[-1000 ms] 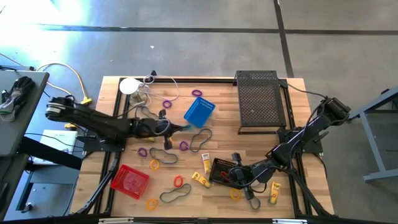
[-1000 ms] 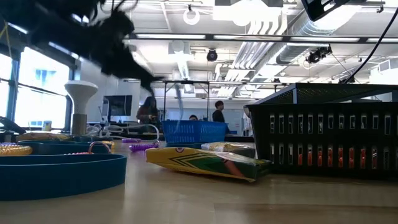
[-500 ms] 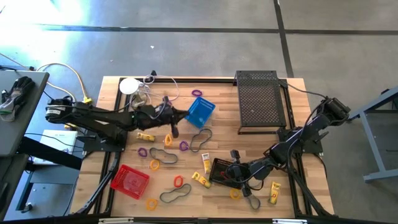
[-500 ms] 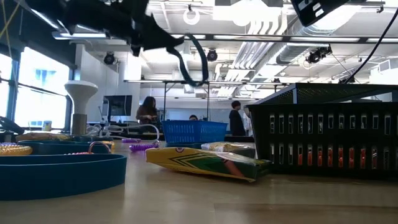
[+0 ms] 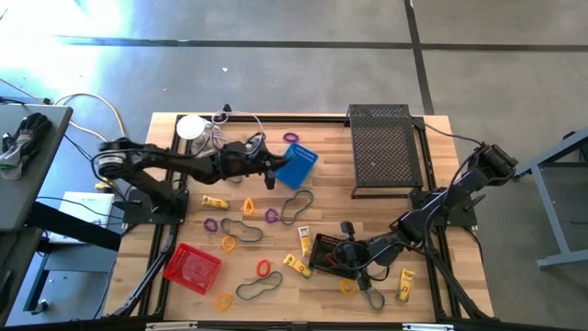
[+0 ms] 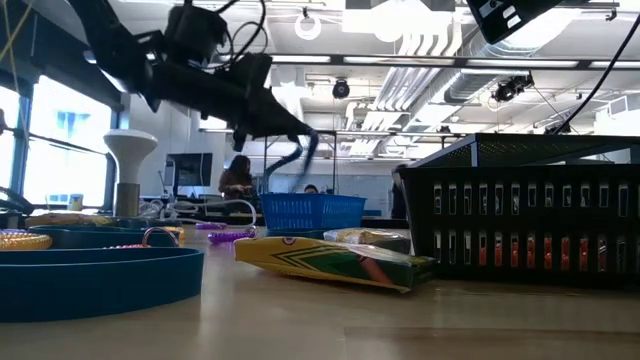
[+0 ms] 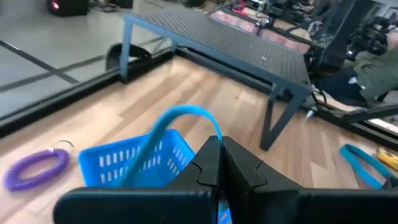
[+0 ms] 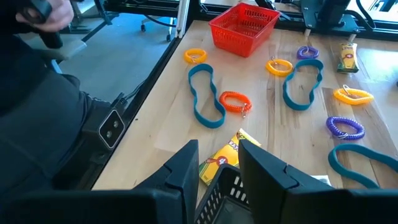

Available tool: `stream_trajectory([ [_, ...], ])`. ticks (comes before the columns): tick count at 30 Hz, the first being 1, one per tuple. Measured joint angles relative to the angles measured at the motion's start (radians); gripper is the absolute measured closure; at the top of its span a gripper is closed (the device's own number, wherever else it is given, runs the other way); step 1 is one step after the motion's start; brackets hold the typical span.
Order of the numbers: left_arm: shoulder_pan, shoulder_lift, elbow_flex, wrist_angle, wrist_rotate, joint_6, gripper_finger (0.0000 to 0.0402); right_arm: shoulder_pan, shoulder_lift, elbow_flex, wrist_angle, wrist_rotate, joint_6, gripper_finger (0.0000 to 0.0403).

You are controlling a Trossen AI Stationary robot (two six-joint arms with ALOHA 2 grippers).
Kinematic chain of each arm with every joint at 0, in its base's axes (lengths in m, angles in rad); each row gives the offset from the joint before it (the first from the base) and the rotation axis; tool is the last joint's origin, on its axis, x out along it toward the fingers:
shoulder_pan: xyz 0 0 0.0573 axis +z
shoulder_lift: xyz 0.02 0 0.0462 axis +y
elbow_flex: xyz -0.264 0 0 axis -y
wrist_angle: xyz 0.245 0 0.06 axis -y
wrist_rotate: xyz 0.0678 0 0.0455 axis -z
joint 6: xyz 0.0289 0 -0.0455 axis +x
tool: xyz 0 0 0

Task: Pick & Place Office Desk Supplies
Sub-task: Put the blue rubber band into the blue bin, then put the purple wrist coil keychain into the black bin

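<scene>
My left gripper [image 5: 273, 170] is shut on a blue band loop [image 7: 180, 113] and hovers at the left edge of the small blue mesh basket [image 5: 296, 165], which stands on the table's far middle. In the low view the loop [image 6: 293, 158] dangles above that basket [image 6: 312, 212]. My right gripper [image 5: 342, 256] hovers above the small black mesh basket [image 5: 331, 253] near the table's front edge, partly open. A yellow tube [image 8: 219, 160] lies just beyond that basket. My left gripper pinches the blue band between its two fingertips [image 7: 210, 163], the fingers about level and coming from the table's left. The band arches up from the tips [image 7: 205, 118] and hangs slack, lifted clear of the table. My right gripper is above the black basket, with nothing between its two fingers, which slant down from the table's right. The basket stands on the table.
A large flat black mesh tray [image 5: 386, 147] stands at the far right. A red basket [image 5: 191, 268] sits at the near left, a white disc with cables [image 5: 190, 127] at the far left. Grey bands [image 5: 296, 204], small rings and yellow tubes lie scattered over the middle.
My left gripper has swung toward the table's right and far edge, from the middle left to the blue basket, rolling its wrist as it went. It has stayed shut, and the band has travelled with it, clear of the table.
</scene>
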Motion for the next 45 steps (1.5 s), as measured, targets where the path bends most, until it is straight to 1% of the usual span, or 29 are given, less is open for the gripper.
stream_trajectory([
  [6, -0.004, 0.052, 0.0, 0.049, 0.001, -0.004, 0.0401, 0.0, 0.0, 0.0, -0.003, 0.0, 0.0, 0.0302],
  [23, -0.004, 0.056, 0.001, 0.052, -0.012, -0.008, 0.0401, 0.0, 0.0, 0.0, -0.003, 0.0, -0.001, 0.0302],
  [31, -0.005, 0.137, 0.005, 0.088, -0.023, -0.011, 0.0401, 0.0, 0.0, 0.0, -0.004, 0.0, -0.001, 0.0302],
  [35, -0.004, 0.151, 0.006, 0.097, -0.024, 0.019, 0.0399, 0.0, 0.0, 0.0, -0.004, 0.0, -0.001, 0.0302],
  [39, -0.005, 0.152, 0.006, 0.096, -0.024, 0.012, 0.0379, 0.0, 0.0, 0.0, -0.006, 0.0, -0.001, 0.0302],
  [45, -0.004, 0.152, 0.006, 0.095, -0.023, 0.019, 0.0319, 0.0, 0.0, 0.0, -0.006, 0.0, -0.001, 0.0302],
])
